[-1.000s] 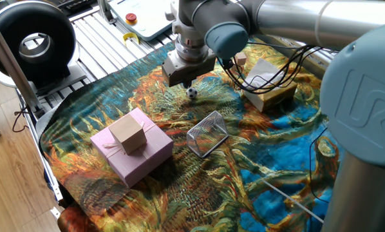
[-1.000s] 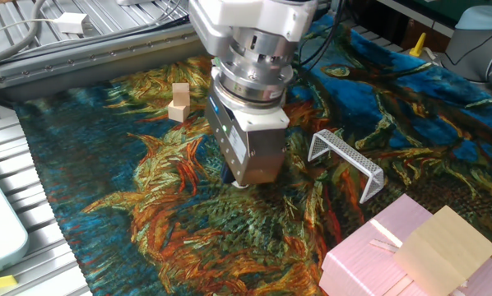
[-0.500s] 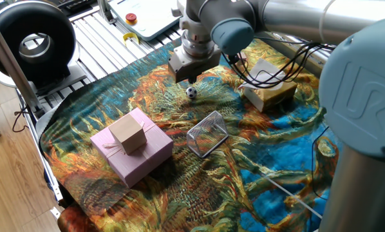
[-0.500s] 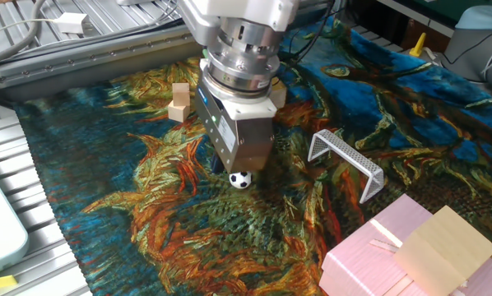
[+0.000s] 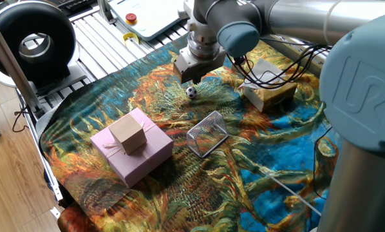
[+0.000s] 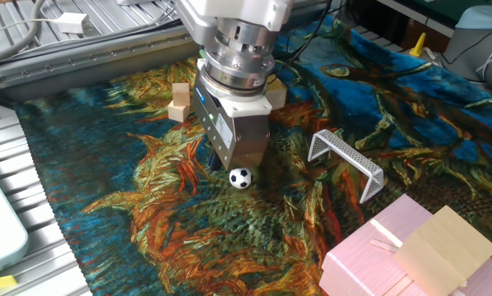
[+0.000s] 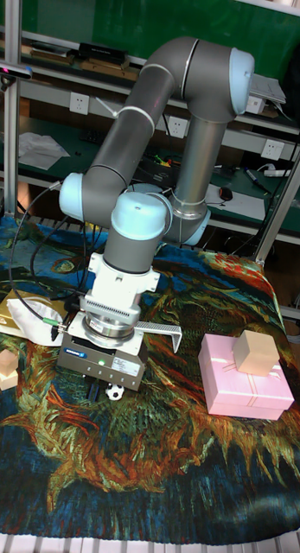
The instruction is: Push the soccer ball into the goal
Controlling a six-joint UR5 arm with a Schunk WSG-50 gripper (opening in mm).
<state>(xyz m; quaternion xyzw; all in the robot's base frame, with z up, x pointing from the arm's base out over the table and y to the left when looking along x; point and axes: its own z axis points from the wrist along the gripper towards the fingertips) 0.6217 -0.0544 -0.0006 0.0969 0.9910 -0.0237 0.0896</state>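
Patterned cloth covered the surface; pincer (image 6: 228, 168) hovered just behind the soccer ball (image 6: 240, 178), holding nothing, jaw gap hidden. Goal (image 6: 345, 161) stood nearby.

- A table draped in a painted-style cloth (image 5: 134, 96) of orange, blue and green swirls carries every item; the cloth hangs over the near edge in one fixed view.
- The soccer ball (image 6: 240, 178) sits on the cloth near its middle.
- The goal (image 5: 206, 133), wire mesh on a metal frame, rests near the ball, apart from it.
- A pink gift box (image 5: 131, 154) lies flat near the cloth's edge.
- A tan wooden cube (image 6: 178, 102) stands on the cloth toward the far side in the other fixed view.
- A yellowish block with white wrapping (image 5: 268, 87) rests on the cloth, cables trailing across it.
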